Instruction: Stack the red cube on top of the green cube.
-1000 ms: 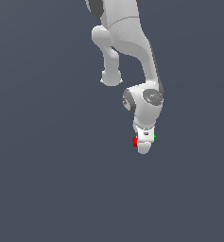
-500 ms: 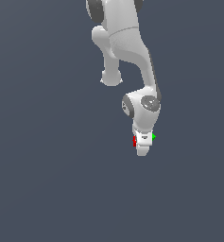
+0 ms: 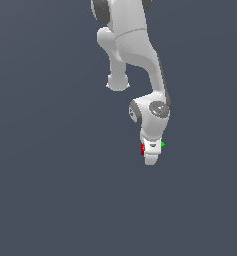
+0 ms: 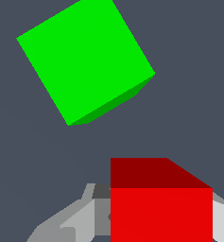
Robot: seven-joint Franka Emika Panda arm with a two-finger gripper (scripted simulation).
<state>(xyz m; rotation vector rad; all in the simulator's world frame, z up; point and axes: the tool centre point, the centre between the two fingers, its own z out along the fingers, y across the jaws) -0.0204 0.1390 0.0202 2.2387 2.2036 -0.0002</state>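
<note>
Red cube (image 4: 160, 208) gripped in tool (image 4: 132, 222); green cube (image 4: 85, 61) apart; unlabelled.

The red cube (image 4: 160, 208) is plain bright red, its faces squared to the wrist view. The green cube (image 4: 85, 61), same size, sits apart, rotated; it seemingly rests flat.

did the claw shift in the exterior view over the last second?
Barely. The claw sits in nearly the same spot, edging slightly toward the exterior view's right, around the red cube and beside the green cube, which look unmoved.
</note>
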